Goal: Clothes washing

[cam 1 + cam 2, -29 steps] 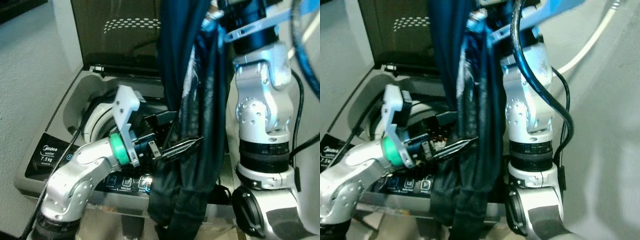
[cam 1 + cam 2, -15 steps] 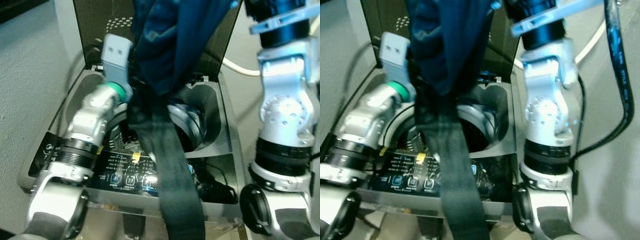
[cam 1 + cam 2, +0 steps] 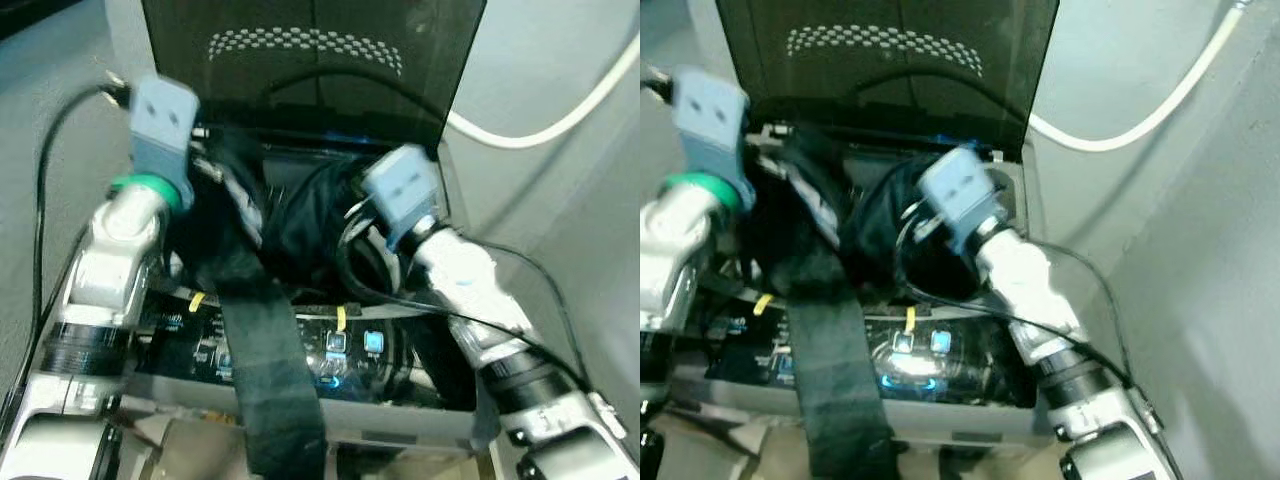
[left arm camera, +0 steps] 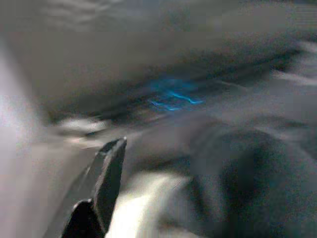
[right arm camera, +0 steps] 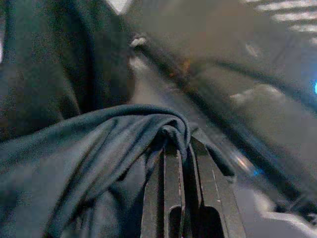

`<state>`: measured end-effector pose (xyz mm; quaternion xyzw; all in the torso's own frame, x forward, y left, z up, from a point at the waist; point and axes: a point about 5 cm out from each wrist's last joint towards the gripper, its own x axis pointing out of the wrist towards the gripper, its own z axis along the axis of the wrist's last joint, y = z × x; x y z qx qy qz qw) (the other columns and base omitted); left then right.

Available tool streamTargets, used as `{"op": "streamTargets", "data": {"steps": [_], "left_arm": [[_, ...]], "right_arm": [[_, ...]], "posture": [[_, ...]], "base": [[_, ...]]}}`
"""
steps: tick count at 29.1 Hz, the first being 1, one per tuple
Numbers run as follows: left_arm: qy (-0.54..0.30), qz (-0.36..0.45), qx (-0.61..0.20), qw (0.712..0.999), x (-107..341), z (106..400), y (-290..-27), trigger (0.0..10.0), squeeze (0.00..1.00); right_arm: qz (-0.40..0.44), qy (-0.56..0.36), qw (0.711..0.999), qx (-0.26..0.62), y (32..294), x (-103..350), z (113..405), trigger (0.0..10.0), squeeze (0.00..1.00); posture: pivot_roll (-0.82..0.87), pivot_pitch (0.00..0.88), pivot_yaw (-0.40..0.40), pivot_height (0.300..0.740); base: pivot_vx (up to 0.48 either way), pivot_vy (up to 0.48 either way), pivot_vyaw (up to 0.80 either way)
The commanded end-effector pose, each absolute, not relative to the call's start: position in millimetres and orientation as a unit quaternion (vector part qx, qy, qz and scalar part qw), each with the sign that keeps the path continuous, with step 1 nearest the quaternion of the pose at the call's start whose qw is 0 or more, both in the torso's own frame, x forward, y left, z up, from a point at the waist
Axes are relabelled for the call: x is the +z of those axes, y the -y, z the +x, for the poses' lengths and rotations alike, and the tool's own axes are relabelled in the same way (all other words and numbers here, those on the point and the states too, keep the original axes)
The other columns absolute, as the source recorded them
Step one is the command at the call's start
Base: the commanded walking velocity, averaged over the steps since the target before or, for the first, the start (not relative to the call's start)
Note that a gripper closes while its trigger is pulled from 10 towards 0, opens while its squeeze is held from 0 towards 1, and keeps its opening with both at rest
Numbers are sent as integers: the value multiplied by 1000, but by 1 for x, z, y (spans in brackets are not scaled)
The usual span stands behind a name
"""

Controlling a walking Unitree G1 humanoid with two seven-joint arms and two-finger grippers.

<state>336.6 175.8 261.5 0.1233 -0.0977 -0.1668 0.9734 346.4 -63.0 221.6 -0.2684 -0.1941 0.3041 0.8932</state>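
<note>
Right now both arms reach over the open top-load washing machine [image 3: 450, 300], lid [image 3: 310, 60] standing upright behind. Dark blue garment [image 3: 300, 215] is bunched over the drum mouth, partly inside. One long dark strip of it [image 3: 265, 370] runs forward across the lit control panel [image 3: 345, 345] and hangs off the front edge, long axis pointing from drum toward the robot.

Right hand [image 5: 181, 148]: fingers together, clamped on a fold of the garment, sitting right at the drum opening.

Left hand [image 4: 106, 173]: at the left rim of the drum beside the cloth; one black finger visible in the blurred wrist view, cannot tell if apart or together.

Key relation: the bulk is directly under the right hand, but the hanging strip lies nearer the left arm, just below and in front of it. Likely next step is getting that strip into the drum; the left arm looks better placed.
</note>
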Motion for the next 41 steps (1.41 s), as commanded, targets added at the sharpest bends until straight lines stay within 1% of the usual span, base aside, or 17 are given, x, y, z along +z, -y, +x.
{"op": "streamTargets", "data": {"steps": [1, 2, 3, 5, 15, 17, 18, 24, 25, 29, 31, 32, 37, 38, 39, 40, 41], "left_arm": [[95, 94, -293, 947, 262, 313, -149, 10000, 0], [95, 94, -293, 947, 262, 313, -149, 10000, 0], [107, 93, -325, 935, 263, 303, -143, 10000, 0], [124, 97, -341, 927, 266, 295, -139, 10000, 0], [166, 107, -321, 926, 271, 288, -131, 10000, 0], [175, 102, -322, 925, 273, 285, -128, 10000, 0], [179, 97, -326, 923, 273, 283, -126, 10000, 0], [168, 91, -357, 914, 274, 269, -125, 10000, 0], [168, 91, -357, 914, 274, 269, -125, 10000, 0], [170, 109, -401, 894, 277, 255, -129, 10000, 0], [170, 109, -401, 894, 277, 255, -129, 10000, 0], [187, 112, -403, 889, 286, 251, -133, 10000, 0], [220, 108, -402, 882, 304, 248, -138, 10000, 0], [210, 114, -367, 899, 306, 258, -142, 10000, 0], [210, 114, -367, 899, 306, 258, -142, 10000, 0], [177, 151, -313, 921, 297, 274, -149, 10000, 0], [177, 151, -313, 921, 297, 274, -149, 10000, 0]], "right_arm": [[-265, 208, 881, 334, 47, 218, 340, 10000, 0], [-265, 208, 881, 334, 47, 218, 340, 10000, 0], [-247, 216, 883, 336, 45, 222, 340, 10000, 1000], [-234, 226, 885, 333, 45, 226, 341, 10000, 1000], [-225, 229, 878, 356, 50, 231, 338, 10000, 1000], [-196, 224, 878, 374, 53, 235, 335, 10000, 1000], [-162, 222, 880, 388, 59, 240, 332, 10000, 0], [-64, 211, 866, 449, 80, 249, 319, 10000, 0], [-64, 211, 866, 449, 80, 249, 319, 10000, 0], [-52, 186, 835, 516, 90, 243, 301, 10000, 0], [-52, 186, 835, 516, 90, 243, 301, 10000, 0], [-61, 173, 825, 535, 91, 239, 296, 10000, 0], [-126, 144, 815, 548, 86, 224, 294, 10000, 0], [-169, 150, 830, 511, 82, 221, 305, 10000, 0], [-169, 150, 830, 511, 82, 221, 305, 10000, 0], [-181, 166, 836, 490, 77, 226, 312, 10000, 0], [-181, 166, 836, 490, 77, 226, 312, 10000, 0]], "posture": [[148, 0, 28, 740], [148, 0, 28, 740], [148, 0, 28, 740], [148, 0, 28, 740], [153, 0, 16, 740], [151, 0, 14, 740], [151, 0, 14, 740], [146, 0, 12, 740], [146, 0, 12, 740], [149, 0, 10, 740], [149, 0, 10, 740], [150, 2, 8, 740], [154, 3, 8, 740], [159, 0, 7, 740], [159, 0, 7, 740], [163, 0, 5, 740], [163, 0, 5, 740]], "base": [[0, 0, 0], [0, 0, 0], [0, 0, 0], [0, 0, 0], [0, 0, 0], [0, 0, 0], [0, 0, 0], [0, 0, 0], [0, 0, 0], [0, 0, 0], [0, 0, 0], [0, 0, 0], [0, 0, 0], [0, 0, 0], [0, 0, 0], [0, 0, 0], [0, 0, 0]]}}
